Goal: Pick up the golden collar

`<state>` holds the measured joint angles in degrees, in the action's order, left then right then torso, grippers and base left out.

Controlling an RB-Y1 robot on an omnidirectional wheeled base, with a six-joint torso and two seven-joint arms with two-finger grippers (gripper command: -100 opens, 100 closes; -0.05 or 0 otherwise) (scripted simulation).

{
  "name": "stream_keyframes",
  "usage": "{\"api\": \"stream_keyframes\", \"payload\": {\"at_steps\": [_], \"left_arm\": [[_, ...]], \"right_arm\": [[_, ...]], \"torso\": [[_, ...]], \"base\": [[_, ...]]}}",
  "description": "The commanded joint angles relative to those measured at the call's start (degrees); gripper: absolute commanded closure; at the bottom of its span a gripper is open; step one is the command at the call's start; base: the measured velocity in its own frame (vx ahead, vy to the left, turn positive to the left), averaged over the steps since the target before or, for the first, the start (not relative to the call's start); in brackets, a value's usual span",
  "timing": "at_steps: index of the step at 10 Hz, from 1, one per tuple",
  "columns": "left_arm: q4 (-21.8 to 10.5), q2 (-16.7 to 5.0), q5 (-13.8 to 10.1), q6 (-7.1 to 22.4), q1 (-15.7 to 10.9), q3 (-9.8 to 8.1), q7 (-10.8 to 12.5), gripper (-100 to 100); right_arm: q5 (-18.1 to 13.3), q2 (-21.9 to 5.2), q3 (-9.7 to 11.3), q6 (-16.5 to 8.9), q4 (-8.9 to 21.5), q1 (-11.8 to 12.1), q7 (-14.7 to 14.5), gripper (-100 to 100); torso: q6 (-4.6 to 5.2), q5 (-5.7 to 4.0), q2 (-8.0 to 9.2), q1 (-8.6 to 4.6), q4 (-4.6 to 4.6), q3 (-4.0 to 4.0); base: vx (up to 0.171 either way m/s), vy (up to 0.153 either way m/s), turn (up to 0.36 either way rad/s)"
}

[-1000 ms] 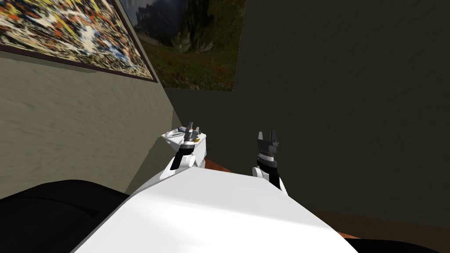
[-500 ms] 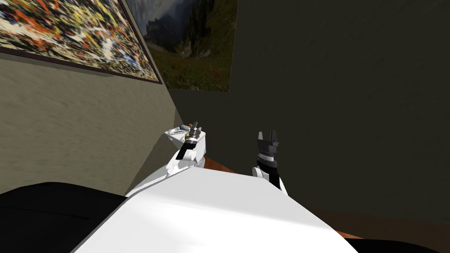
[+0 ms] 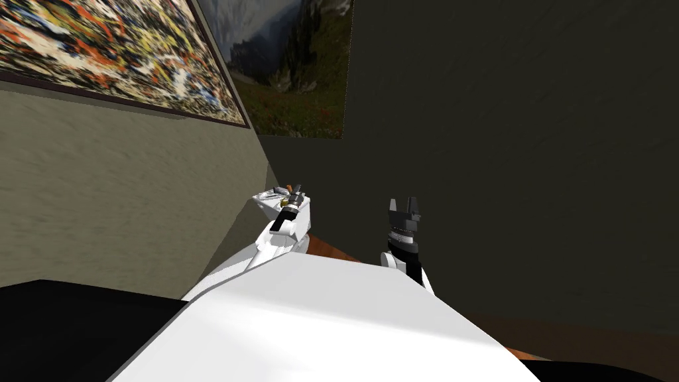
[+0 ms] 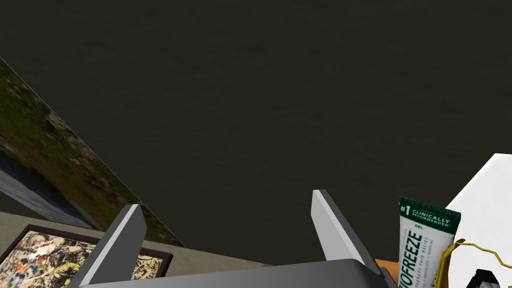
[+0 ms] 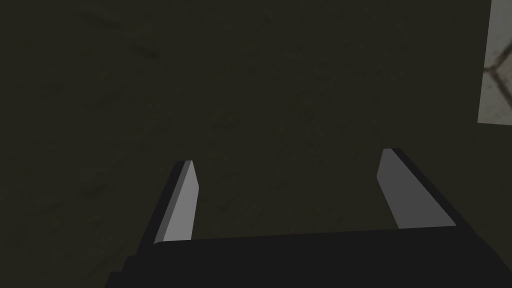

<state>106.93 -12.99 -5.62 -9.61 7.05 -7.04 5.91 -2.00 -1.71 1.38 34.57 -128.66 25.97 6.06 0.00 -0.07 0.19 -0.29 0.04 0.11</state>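
The golden collar (image 4: 475,248) is a thin yellow loop lying on a small white stand (image 4: 492,195), beside a green and white gel tube (image 4: 421,240). My left gripper (image 4: 225,220) is open with nothing between its fingers. The collar and tube lie off to one side of it, outside the far finger (image 4: 327,220). In the head view my left gripper (image 3: 296,191) hovers over the white stand (image 3: 264,204) in the corner. My right gripper (image 3: 403,207) is open and raised in front of the dark wall, away from the stand.
The stand sits in a corner between a beige wall with a framed abstract painting (image 3: 113,46) and a dark wall with a landscape picture (image 3: 292,73). Small grey items (image 3: 270,194) lie on the stand. An orange-brown floor strip (image 3: 331,251) shows below it.
My left arm has reached farther forward over the stand, toward the corner. The head view has shifted slightly. The right arm has not moved.
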Motion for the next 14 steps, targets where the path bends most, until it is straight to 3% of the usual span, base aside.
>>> {"api": "stream_keyframes", "payload": {"at_steps": [1, 4, 5, 8, 9, 10, 13, 14], "left_arm": [[-2.37, -0.26, 0.18, 2.47, -1.82, -0.12, 0.10, -100], [-7.92, -2.21, 0.24, 6.84, -6.96, -1.07, 1.01, -100], [-8.53, -2.21, 0.24, 7.35, -7.16, -1.07, 1.01, -100], [-13.64, -3.94, 0.29, 12.09, -12.04, -1.99, 2.00, -100], [-14.87, -3.94, 0.29, 12.30, -12.58, -1.99, 2.00, -100], [-16.87, -4.71, 0.30, 14.77, -15.01, -2.44, 2.52, -100], [-21.35, -5.43, 0.31, 17.27, -17.92, -2.88, 3.04, -100], [-23.69, -6.11, 0.31, 19.13, -20.26, -3.31, 3.57, -100]], "right_arm": [[0.00, 0.00, 0.00, 0.00, 0.00, 0.00, 0.00, 0], [0.00, 0.00, 0.00, 0.00, 0.00, 0.00, 0.00, 0], [0.00, 0.00, 0.00, 0.00, 0.00, 0.00, 0.00, 0], [0.00, 0.00, 0.00, 0.00, 0.00, 0.00, 0.00, 0], [0.00, 0.00, 0.00, 0.00, 0.00, 0.00, 0.00, 0], [0.00, 0.00, 0.00, 0.00, 0.00, 0.00, 0.00, 0], [0.00, 0.00, 0.00, 0.00, 0.00, 0.00, 0.00, 0], [0.00, -0.01, 0.00, 0.00, 0.00, 0.00, 0.00, 0]], "torso": [[0.00, 0.00, 0.00, 0.00, 0.00, 0.00], [0.01, 0.01, -0.07, 0.07, -0.01, -0.03], [0.00, 0.01, -0.09, 0.08, -0.02, -0.05], [0.00, 0.02, -0.08, 0.11, -0.01, -0.04], [0.00, 0.01, -0.09, 0.05, -0.02, -0.05], [0.01, 0.01, -0.12, 0.09, -0.02, -0.07], [0.00, 0.02, -0.11, 0.11, -0.02, -0.06], [0.00, 0.02, -0.12, 0.12, -0.02, -0.06]], "base": [[-0.063, -0.076, 0.033], [-0.048, -0.061, 0.038], [-0.033, -0.046, 0.023], [-0.044, -0.052, 0.040], [-0.032, -0.051, 0.029], [-0.050, -0.051, 0.048], [-0.036, -0.045, 0.032], [-0.043, -0.048, 0.047]]}}
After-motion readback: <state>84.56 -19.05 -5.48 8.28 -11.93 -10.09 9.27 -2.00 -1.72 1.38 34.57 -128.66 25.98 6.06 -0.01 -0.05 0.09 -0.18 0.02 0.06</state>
